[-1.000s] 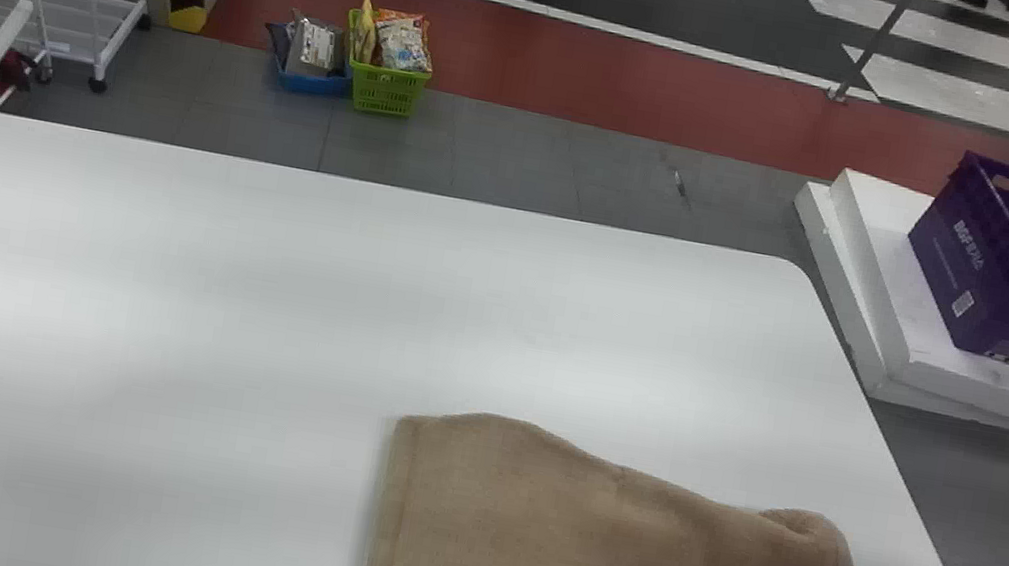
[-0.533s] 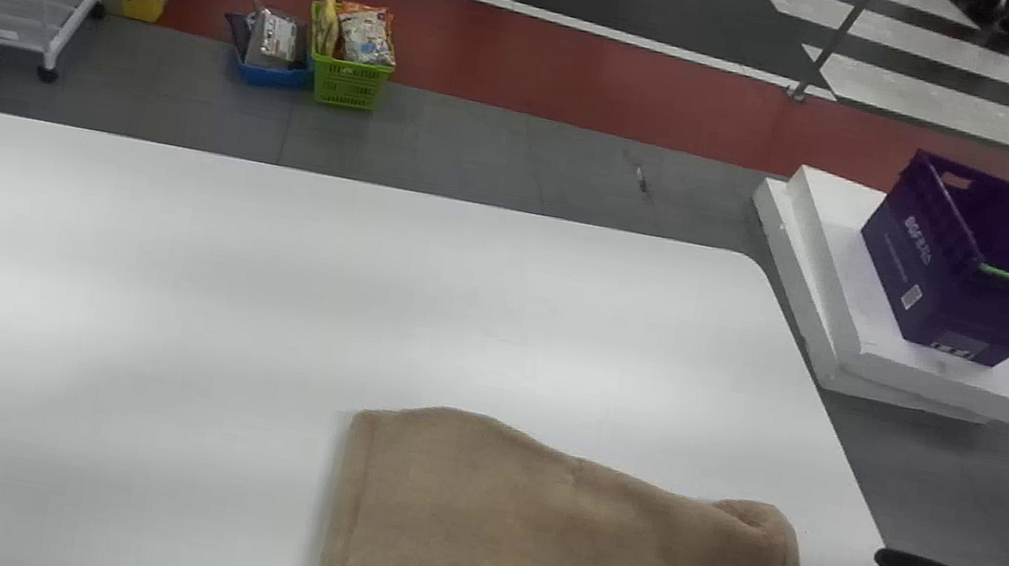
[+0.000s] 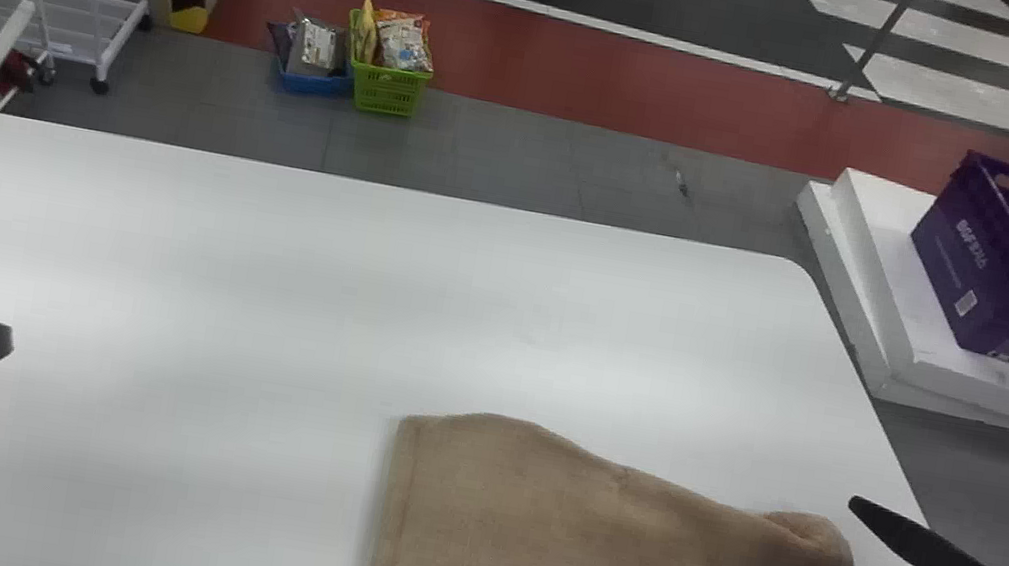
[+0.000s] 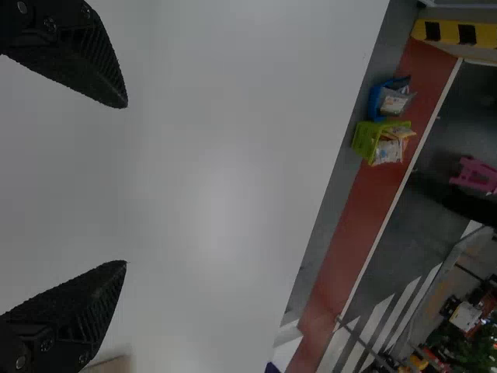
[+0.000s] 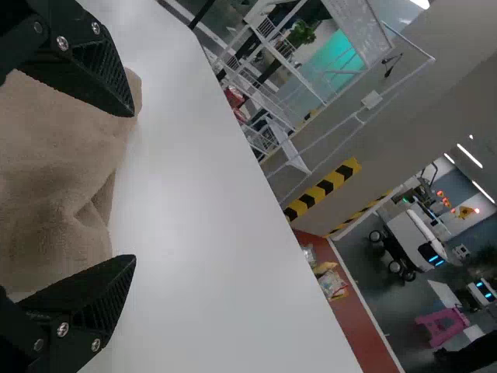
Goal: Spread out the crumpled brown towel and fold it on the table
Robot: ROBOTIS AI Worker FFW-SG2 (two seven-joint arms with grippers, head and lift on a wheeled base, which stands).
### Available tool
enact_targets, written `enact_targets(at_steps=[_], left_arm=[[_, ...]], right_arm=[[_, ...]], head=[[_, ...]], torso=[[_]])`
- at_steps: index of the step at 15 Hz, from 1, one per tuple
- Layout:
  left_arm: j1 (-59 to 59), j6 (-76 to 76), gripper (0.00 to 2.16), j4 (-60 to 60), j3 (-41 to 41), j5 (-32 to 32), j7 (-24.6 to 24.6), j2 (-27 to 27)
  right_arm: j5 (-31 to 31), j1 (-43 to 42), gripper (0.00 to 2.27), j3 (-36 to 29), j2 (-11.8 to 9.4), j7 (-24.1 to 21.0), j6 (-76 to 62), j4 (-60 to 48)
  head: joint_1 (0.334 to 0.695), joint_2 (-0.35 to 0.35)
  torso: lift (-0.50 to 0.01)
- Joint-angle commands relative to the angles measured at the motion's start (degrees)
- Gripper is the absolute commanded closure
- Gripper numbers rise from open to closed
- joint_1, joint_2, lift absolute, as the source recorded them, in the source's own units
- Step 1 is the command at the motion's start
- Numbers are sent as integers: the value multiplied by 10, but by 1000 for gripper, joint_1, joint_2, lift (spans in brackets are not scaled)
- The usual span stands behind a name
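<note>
brown, soft cloth makes up the rectangular towel [image 3: 613,553], which lies on the near right part of the smooth white counter [image 3: 261,285], close to its right edge. the crumple looks mostly worked out: the towel is a low, layered bundle, so the spreading seems done and at least 1 fold appears to be in place. what is left, as i judge it, is tidying and perhaps 1 more fold across the length. the far right corner is puckered, the far edge waves, and at the near left corner the top layer bows up from the cloth beneath.

its long axis runs left to right across the robot's front, with the short ends facing left and right. the left end is fairly straight and hemmed; the far edge slants a little nearer towards the right.

the black right gripper [image 5: 135,186] is just beside the towel's right end, its 2 jaws wide apart with no cloth clamped. the black left gripper [image 4: 126,184] is over the counter's left side, well apart from the towel, its jaws also parted and empty. pressing that puckered corner flat would be a sensible next move; pinching only the top layer could pull the fold askew.
</note>
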Motion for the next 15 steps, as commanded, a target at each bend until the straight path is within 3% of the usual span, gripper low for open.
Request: enact_targets(at_steps=[1, 6, 8, 10, 13, 15], left_arm=[[8, 2, 93, -7, -3, 1, -1, -1], [2, 2, 93, -6, -14, 1, 7, -1], [2, 2, 93, -6, -13, 1, 7, -1], [3, 2, 93, -6, -14, 2, 6, -1], [5, 2, 93, -6, -13, 2, 6, -1], [6, 2, 93, -7, -11, 2, 6, -1]], right_arm=[[20, -1, 184, -1, -15, 2, 1, 14], [46, 2, 188, 18, -29, 2, 30, 34], [45, -13, 292, 25, -36, 2, 43, 58], [46, -35, 643, 31, -39, 2, 53, 83], [42, -53, 1538, 41, -47, 2, 78, 105], [40, -53, 1656, 42, -51, 2, 81, 112]], head=[[695, -228], [695, -262], [695, -266], [695, -265], [695, -255], [695, -251]], torso=[[-127], [-127], [-127], [-127], [-127], [-127]])
